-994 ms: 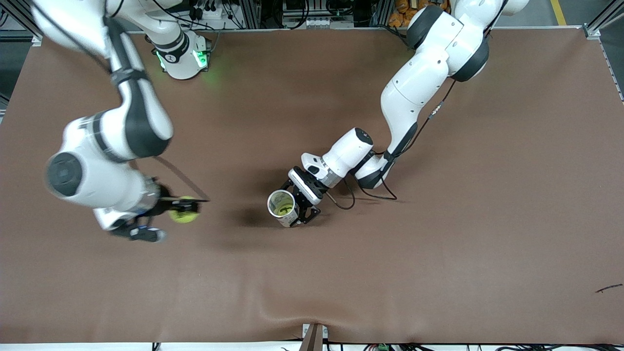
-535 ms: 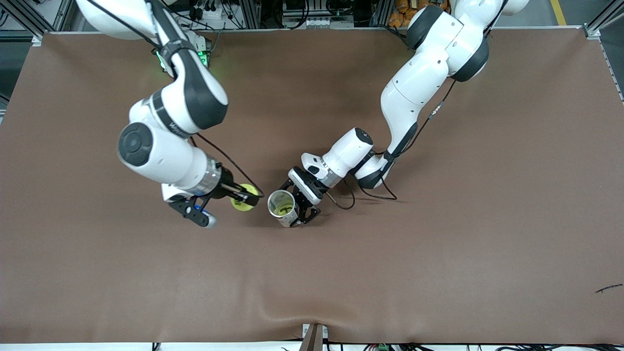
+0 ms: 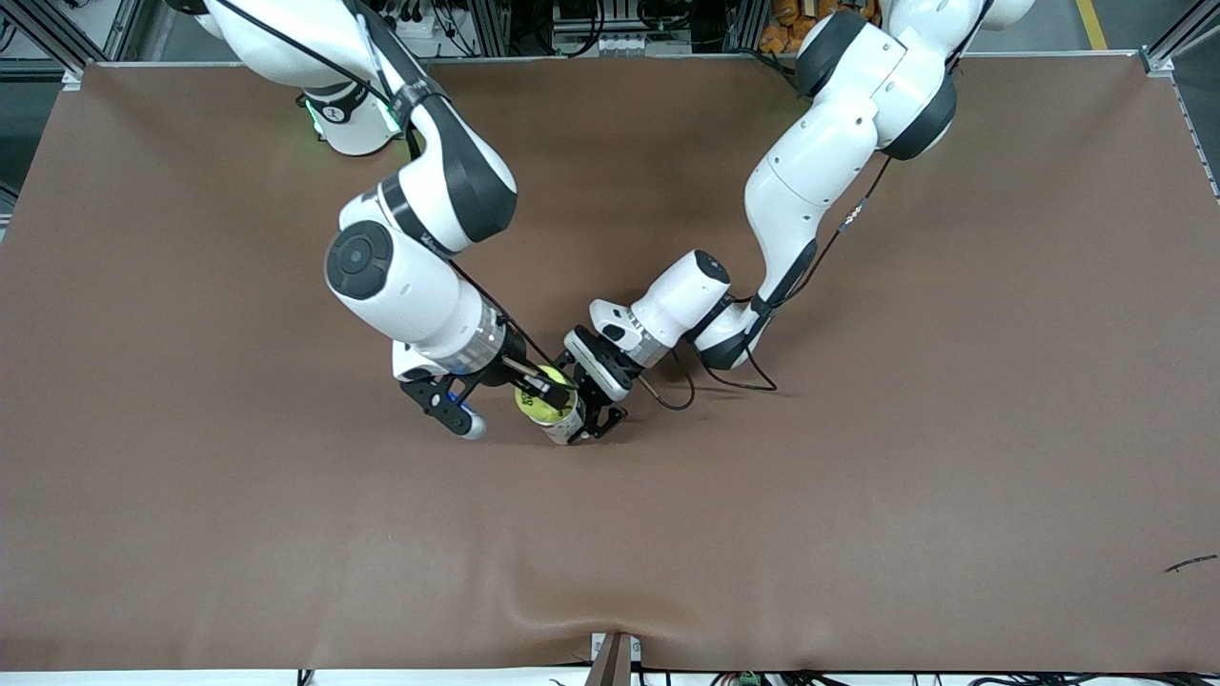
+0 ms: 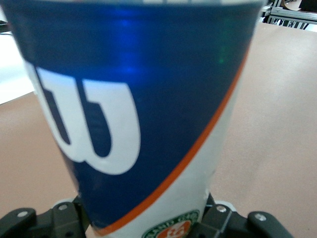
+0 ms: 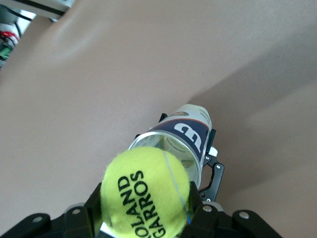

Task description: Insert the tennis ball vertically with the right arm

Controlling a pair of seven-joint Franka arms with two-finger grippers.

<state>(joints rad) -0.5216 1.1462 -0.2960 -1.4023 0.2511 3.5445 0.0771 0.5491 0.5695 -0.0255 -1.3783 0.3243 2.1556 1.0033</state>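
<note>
My right gripper (image 3: 545, 389) is shut on a yellow-green tennis ball (image 3: 539, 404) and holds it over the open mouth of a tennis ball can (image 3: 570, 428) in the middle of the table. The can is blue and white with an orange stripe. My left gripper (image 3: 584, 397) is shut on the can's body and holds it tilted up from the table. In the right wrist view the ball (image 5: 143, 186) sits between my right gripper's (image 5: 145, 210) fingers, with the can's mouth (image 5: 168, 146) just past it. The can (image 4: 138, 114) fills the left wrist view, clamped in my left gripper (image 4: 143, 229).
The brown table cover (image 3: 858, 476) spreads on all sides of the can. A black cable (image 3: 729, 383) loops on the table beside my left arm's wrist. A small dark scrap (image 3: 1189, 563) lies near the front corner at the left arm's end.
My right arm has swung from its own end of the table toward the middle, carrying the ball until it is over the can's mouth. The left arm and the can have not moved.
</note>
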